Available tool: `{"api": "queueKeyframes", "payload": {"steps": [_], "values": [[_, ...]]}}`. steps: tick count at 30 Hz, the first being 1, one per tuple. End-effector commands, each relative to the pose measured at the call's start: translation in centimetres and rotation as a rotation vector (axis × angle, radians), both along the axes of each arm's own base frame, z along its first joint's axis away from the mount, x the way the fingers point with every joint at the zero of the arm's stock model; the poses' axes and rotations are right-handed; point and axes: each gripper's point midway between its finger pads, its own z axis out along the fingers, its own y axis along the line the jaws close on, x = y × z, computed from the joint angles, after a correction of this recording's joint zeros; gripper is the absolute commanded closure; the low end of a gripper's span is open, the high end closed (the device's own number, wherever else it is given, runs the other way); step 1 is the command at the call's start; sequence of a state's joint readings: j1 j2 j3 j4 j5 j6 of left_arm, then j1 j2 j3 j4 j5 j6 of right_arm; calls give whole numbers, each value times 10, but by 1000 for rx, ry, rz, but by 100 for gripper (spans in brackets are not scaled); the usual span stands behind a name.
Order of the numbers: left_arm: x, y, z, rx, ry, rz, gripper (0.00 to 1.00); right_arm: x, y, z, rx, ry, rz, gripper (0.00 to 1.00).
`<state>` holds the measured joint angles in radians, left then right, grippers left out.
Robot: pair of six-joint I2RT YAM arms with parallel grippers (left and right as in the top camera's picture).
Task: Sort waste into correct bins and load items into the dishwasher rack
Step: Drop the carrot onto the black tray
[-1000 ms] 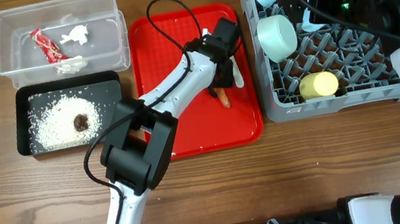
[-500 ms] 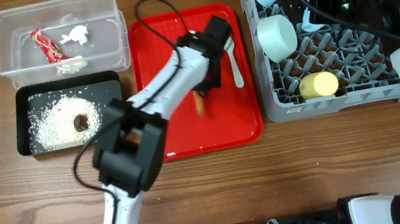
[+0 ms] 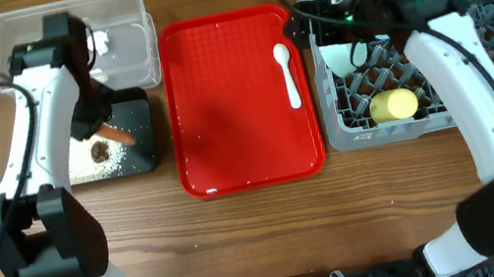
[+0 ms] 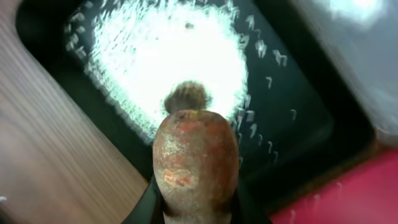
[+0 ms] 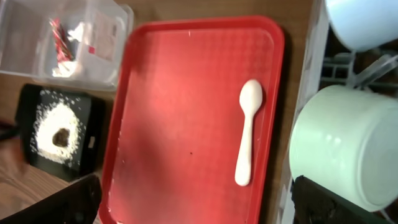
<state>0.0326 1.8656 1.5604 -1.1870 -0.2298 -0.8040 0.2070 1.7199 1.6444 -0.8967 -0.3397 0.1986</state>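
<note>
Sorting waste: left gripper (image 3: 104, 129), clamped on the carrot piece (image 4: 196, 158), hung over the black bin (image 3: 137, 121) at frame left; opening should drop it. Right gripper (image 3: 303, 35) gaped empty near the white spoon (image 3: 288, 74).

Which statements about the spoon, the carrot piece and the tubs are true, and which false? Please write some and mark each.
1. The white spoon lies on the red tray. True.
2. The left pincer holds the orange carrot piece over the clear tub. False: over the black tub.
3. The yellow cup sits in the grey rack. True.
4. The red wrapper lies in the black tub. False: it lies in the clear tub.
5. The right pincer grips the spoon. False: it is open and empty.
</note>
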Motion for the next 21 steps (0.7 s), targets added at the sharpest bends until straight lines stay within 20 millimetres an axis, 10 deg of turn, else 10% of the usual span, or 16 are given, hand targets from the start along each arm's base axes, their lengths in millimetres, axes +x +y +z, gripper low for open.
{"api": "queueKeyframes", "payload": {"steps": [1,5,8,12,16,21], "values": [[-17,12,-52,-3,-11,201,96,4,3,-18,-2,50,-11,1],[-17,16,-111,-21,-156,342,83,3,1,-22,-19,61,-18,0],[-19,15,-126,-24,-192,340,80,1,0,-24,-25,70,-11,0],[-19,15,-124,-24,-194,332,53,0,7,-23,-24,63,3,0],[-9,16,-92,-15,-260,231,28,0,17,-22,-36,46,21,0],[2,15,-15,-10,-452,146,21,1,18,-21,-34,39,23,0]]}}
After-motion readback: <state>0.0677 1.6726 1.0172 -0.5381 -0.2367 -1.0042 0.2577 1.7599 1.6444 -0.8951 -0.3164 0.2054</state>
